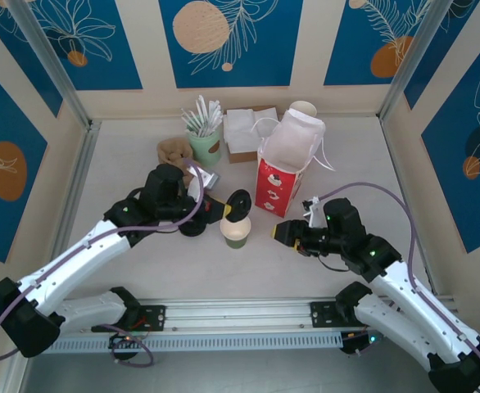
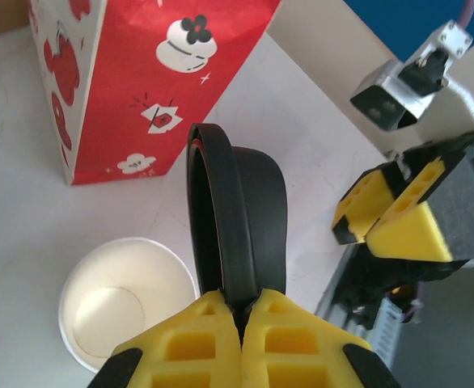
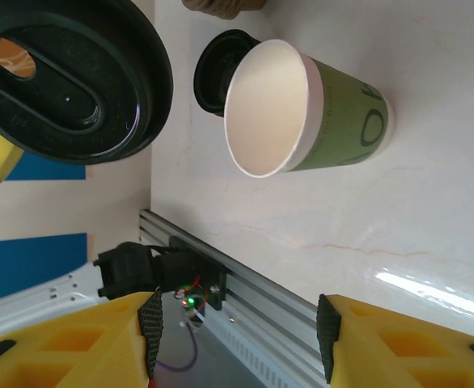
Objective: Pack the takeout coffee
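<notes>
Left wrist view: black lid (image 2: 237, 218) is pinched by its rim and stands on edge, above and just right of the open mouth of the olive-green cup (image 2: 128, 303); the step in hand, as I read it, is capping the coffee before it goes into the red paper bag (image 2: 140, 73).

To do it well: roll the wrist until the lid lies flat, underside down; centre it over the cup rim; come straight down and press evenly, since a tilted lid seats on one side only and a sideways shove could tip a light paper cup; the fingers on the rim will likely block seating on that side, so plan to let go and press again there. The right arm could steady the cup wall (my guess; nothing commits it to that).

Grippers: left gripper (image 1: 227, 210) is clamped fully closed on the lid's edge and touches nothing else; right gripper (image 3: 237, 331) is open with a wide gap between its fingers, holds nothing, points at the cup from the right and is clear of it.

Cup location, top view: upright and lidless on the table (image 1: 363, 180), between the two grippers, just in front and left of the bag; a second black disc (image 1: 192, 227) sits on the table to its left, and I can't tell what that is.
</notes>
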Motion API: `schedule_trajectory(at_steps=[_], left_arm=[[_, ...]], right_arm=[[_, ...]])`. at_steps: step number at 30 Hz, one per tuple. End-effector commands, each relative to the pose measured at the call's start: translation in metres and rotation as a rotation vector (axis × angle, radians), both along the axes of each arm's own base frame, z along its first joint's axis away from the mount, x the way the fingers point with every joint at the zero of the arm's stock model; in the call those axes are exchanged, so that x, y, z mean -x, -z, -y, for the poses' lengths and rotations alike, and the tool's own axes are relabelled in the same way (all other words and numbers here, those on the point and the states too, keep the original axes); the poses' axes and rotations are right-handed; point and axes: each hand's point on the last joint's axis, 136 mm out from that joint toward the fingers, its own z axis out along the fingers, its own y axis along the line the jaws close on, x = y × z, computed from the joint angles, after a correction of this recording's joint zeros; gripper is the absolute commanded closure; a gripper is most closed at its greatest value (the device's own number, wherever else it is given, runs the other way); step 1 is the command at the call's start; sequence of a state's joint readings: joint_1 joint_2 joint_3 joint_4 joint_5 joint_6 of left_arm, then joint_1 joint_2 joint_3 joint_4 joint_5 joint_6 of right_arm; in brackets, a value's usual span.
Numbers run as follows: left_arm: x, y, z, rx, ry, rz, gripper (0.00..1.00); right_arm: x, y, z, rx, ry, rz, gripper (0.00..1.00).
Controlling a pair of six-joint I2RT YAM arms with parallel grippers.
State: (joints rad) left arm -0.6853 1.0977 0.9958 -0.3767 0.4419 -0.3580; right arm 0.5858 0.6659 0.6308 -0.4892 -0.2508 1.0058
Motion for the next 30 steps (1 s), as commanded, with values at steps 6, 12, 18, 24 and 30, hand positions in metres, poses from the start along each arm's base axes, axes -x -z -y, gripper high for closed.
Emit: schedule_trajectory(at_steps=[6,12,18,24,30], left_arm=[[-0.001,0.015,0.002,0.096,-0.003,-0.239,0.97],[-0.01,0.03,-0.003,0.108,-0.019,-0.293,0.97],[-0.014,0.046,-0.005,0.126,-0.027,-0.343,0.97],[-0.015,0.058,-0.008,0.128,-0.031,-0.383,0.97],[-0.017,0.069,-0.011,0.134,-0.042,-0.414,0.97]], right_arm=[[-0.01,-0.01,-0.02,-0.041,-0.011,0.066,0.45],[-0.018,-0.001,-0.027,-0.031,-0.021,0.083,0.39],[-0.025,0.007,-0.03,-0.023,-0.013,0.082,0.38],[-0.032,0.008,-0.033,-0.032,-0.01,0.108,0.33],[-0.037,0.014,-0.036,-0.031,-0.019,0.087,0.31]])
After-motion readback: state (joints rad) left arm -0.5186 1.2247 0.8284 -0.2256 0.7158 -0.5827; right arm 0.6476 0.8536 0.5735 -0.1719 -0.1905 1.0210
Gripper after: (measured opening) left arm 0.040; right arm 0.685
